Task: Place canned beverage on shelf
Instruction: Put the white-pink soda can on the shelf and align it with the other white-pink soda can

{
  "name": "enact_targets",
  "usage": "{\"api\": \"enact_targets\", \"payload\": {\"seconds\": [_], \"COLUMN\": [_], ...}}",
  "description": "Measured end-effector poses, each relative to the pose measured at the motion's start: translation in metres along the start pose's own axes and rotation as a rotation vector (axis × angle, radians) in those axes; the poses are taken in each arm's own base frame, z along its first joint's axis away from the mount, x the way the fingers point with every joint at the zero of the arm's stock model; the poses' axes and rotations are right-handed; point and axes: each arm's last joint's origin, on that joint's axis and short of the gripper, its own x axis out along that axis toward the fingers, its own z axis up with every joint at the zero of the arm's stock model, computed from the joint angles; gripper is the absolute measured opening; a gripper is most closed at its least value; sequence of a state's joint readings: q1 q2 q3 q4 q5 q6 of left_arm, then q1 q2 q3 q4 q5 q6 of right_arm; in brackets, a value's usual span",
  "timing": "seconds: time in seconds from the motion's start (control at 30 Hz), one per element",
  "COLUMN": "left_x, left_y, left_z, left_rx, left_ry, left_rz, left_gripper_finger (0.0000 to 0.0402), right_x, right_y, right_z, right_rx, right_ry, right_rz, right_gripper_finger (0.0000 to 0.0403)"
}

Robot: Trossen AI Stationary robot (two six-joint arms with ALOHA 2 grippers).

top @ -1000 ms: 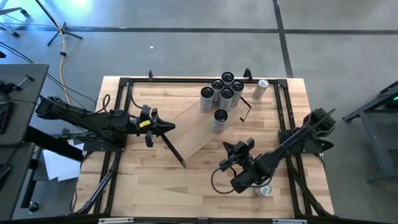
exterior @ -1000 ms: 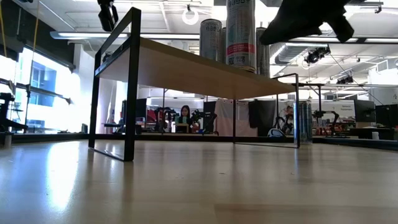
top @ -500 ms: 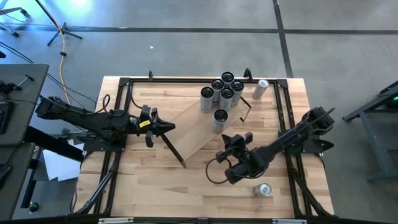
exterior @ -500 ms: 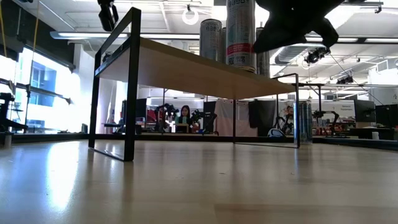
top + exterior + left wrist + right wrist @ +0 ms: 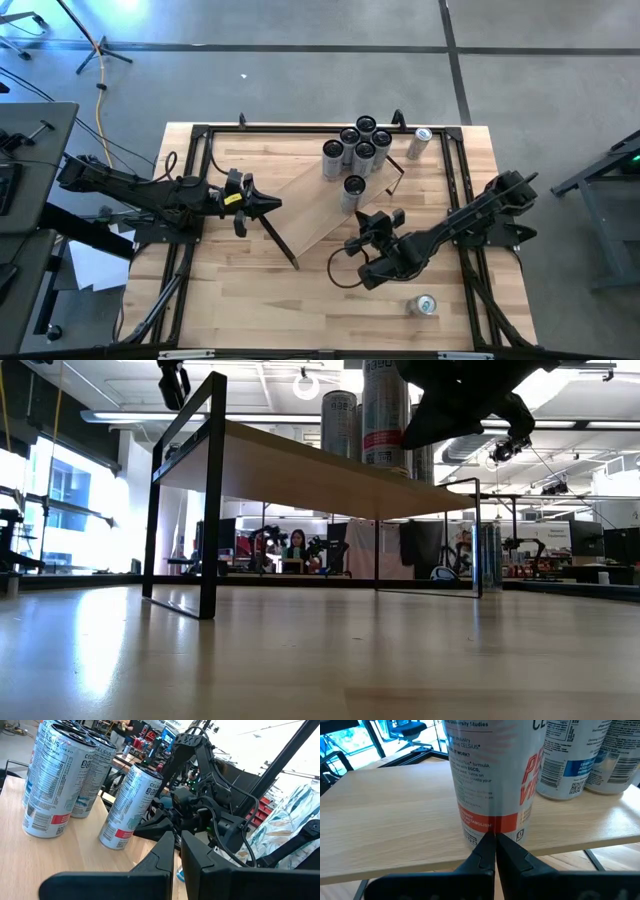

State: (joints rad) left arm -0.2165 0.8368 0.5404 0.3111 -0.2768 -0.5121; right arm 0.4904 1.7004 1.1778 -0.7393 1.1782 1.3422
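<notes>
Shelf (image 5: 320, 205) sits diagonally on the worktop (image 5: 230, 290), five cans clustered at its far end plus a lone can (image 5: 353, 190) nearer the middle. Right gripper (image 5: 375, 222) hangs just beside that lone can, fingers pressed together, holding nothing. Left gripper (image 5: 272, 205) waits at the shelf's left edge, also closed. Another can (image 5: 427, 305) stands, seemingly upright, on the worktop near the right arm

The left arm's dark two-finger end effector (image 5: 272, 204) rests with fingers pressed together, while the right arm's dark end effector (image 5: 372, 220), likewise closed, stretches diagonally inward.
</notes>
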Motion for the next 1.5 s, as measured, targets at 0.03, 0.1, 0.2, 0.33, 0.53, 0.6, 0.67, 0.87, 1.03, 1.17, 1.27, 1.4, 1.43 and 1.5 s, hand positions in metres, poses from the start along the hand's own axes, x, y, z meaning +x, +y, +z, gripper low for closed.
{"api": "enact_targets", "payload": {"seconds": [0.03, 0.1, 0.2, 0.33, 0.53, 0.6, 0.67, 0.87, 1.03, 1.17, 1.27, 1.4, 1.43, 1.5], "left_x": [0.0, 0.0, 0.0, 0.0, 0.0, 0.0, 0.0, 0.0, 0.0, 0.0, 0.0, 0.0, 0.0, 0.0], "left_y": [0.0, 0.0, 0.0, 0.0, 0.0, 0.0, 0.0, 0.0, 0.0, 0.0, 0.0, 0.0, 0.0, 0.0], "left_z": [0.0, 0.0, 0.0, 0.0, 0.0, 0.0, 0.0, 0.0, 0.0, 0.0, 0.0, 0.0, 0.0, 0.0], "left_rx": [0.0, 0.0, 0.0, 0.001, 0.001, 0.001, 0.001, 0.001, 0.001, 0.001, 0.001, 0.001, 0.001, -0.001], "left_ry": [0.0, 0.0, 0.0, 0.001, 0.004, 0.004, 0.003, 0.003, 0.003, 0.003, 0.004, 0.004, 0.003, 0.004], "left_rz": [0.0, 0.0, 0.0, 0.0, 0.002, 0.002, 0.002, 0.001, 0.002, 0.002, 0.002, 0.002, 0.002, 0.002], "left_gripper_finger": [0.0007, 0.0007, 0.0007, 0.0007, 0.0007, 0.0007, 0.0007, 0.0007, 0.0007, 0.0007, 0.0007, 0.0007, 0.0007, 0.0007], "right_x": [0.0, 0.0, 0.0, 0.002, 0.009, 0.01, 0.011, 0.012, 0.013, 0.016, 0.019, 0.021, 0.021, 0.021], "right_y": [0.0, 0.001, 0.001, 0.001, -0.001, -0.001, -0.001, -0.001, -0.001, -0.001, -0.001, 0.001, 0.002, 0.004], "right_z": [0.0, 0.0, 0.0, 0.001, 0.004, 0.005, 0.005, 0.005, 0.006, 0.007, 0.008, 0.01, 0.01, 0.011], "right_rx": [0.001, 0.007, 0.014, 0.017, 0.025, 0.027, 0.029, 0.029, 0.038, 0.047, 0.063, 0.047, 0.039, 0.036], "right_ry": [0.0, 0.0, -0.001, -0.002, -0.004, -0.005, -0.005, -0.006, -0.006, -0.008, -0.011, -0.014, -0.012, -0.003], "right_rz": [0.0, 0.003, 0.005, 0.0, -0.022, -0.026, -0.031, -0.032, -0.033, -0.04, -0.043, -0.04, -0.034, -0.018], "right_gripper_finger": [0.0, 0.0, 0.0, 0.0, 0.0, 0.0, 0.0, 0.0, 0.0, 0.0, 0.0, 0.0, 0.0, 0.0]}}
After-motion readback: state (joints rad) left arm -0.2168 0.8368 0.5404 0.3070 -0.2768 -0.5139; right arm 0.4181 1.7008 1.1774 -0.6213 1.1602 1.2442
